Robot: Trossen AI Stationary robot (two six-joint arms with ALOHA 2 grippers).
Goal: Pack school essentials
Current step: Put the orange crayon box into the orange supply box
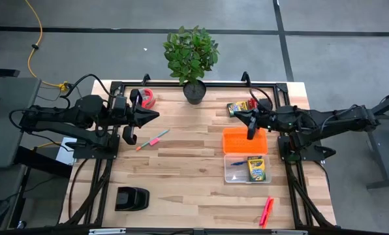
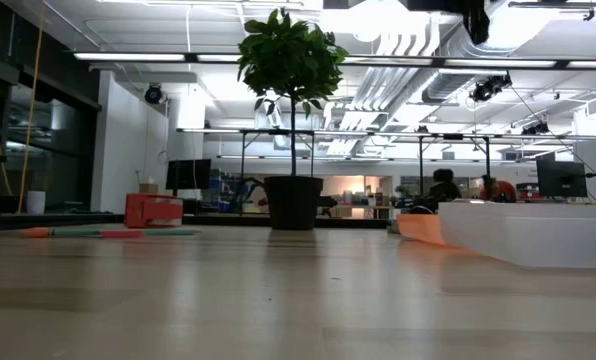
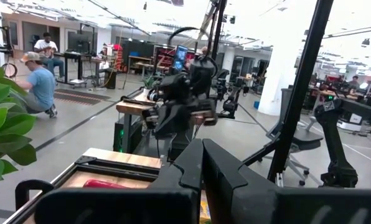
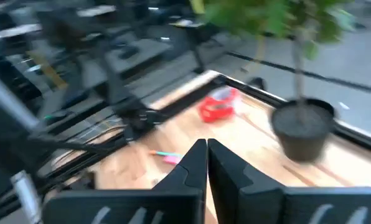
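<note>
One crayon box (image 1: 256, 169) lies in the clear case (image 1: 245, 177), near the closed right gripper (image 1: 251, 124).

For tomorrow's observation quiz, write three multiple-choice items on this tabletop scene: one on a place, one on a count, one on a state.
1. Where does one crayon box lie?
A. in the clear container
B. on the black object
C. in the plant pot

2. How many crayon boxes show?
A. one
B. two
C. four

3. How are the right gripper's fingers?
A. wide open
B. shut
C. holding a marker

Answers:
1 A: a crayon box lies in the clear container, beside a blue pen.
2 B: a second crayon box lies on the table.
3 B: the right gripper has its fingers together, holding nothing.
</note>
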